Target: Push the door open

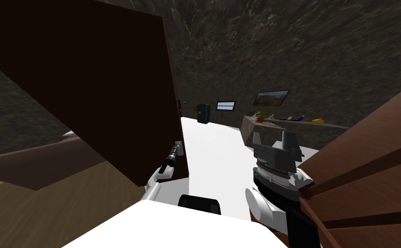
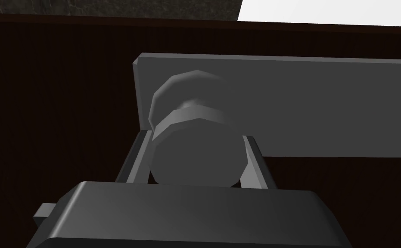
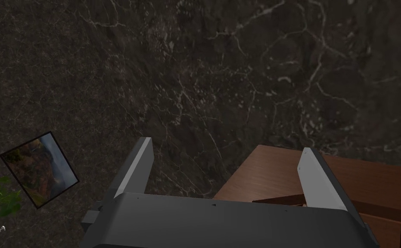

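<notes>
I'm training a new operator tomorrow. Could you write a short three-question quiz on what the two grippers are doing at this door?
1. True or false: the right gripper has its fingers apart, with nothing between them.
2. What is the left gripper shut on? A) a drawer handle B) the round grey knob C) a potted plant
3. Fill in: the knob is mounted on a flat grey ___ fixed to the dark brown door.

Key: 1 true; 2 B; 3 plate.

No legible text or numbers; door (image 1: 87, 86) plain, wall screen (image 1: 225, 105) lines too small to read.
</notes>
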Available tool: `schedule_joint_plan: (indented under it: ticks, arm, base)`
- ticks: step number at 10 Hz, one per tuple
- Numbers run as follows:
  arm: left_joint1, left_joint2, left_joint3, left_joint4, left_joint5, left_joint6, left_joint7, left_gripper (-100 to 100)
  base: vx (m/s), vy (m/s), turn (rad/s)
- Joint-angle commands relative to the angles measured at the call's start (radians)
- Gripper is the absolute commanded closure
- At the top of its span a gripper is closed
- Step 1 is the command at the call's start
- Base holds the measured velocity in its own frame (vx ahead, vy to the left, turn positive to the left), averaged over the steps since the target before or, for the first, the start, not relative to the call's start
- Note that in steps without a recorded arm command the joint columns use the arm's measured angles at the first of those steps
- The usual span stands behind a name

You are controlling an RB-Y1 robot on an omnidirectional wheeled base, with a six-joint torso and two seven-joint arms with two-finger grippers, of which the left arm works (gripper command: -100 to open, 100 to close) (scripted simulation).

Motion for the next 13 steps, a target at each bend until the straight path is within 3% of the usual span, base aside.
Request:
schedule_joint_plan:
  ticks: [1, 6, 7, 9, 13]
  arm:
    - [-0.004, 0.011, 0.031, 0.0, 0.003, -0.004, -0.006, 100]
    - [-0.011, 0.012, 0.098, 0.009, 0.012, -0.005, -0.02, 100]
    - [0.012, 0.003, 0.055, -0.019, 0.005, -0.002, -0.032, -100]
    - [0.028, -0.018, 0.025, -0.042, 0.0, 0.001, -0.045, -100]
    - [0.058, -0.094, -0.031, -0.084, -0.009, 0.006, -0.071, -100]
  base:
    - [0.14, -0.052, 0.041]
    - [0.187, -0.061, 0.092]
    - [0.008, -0.028, 0.188]
    - [-0.182, -0.007, 0.163]
    - [-0.195, -0.03, 0.121]
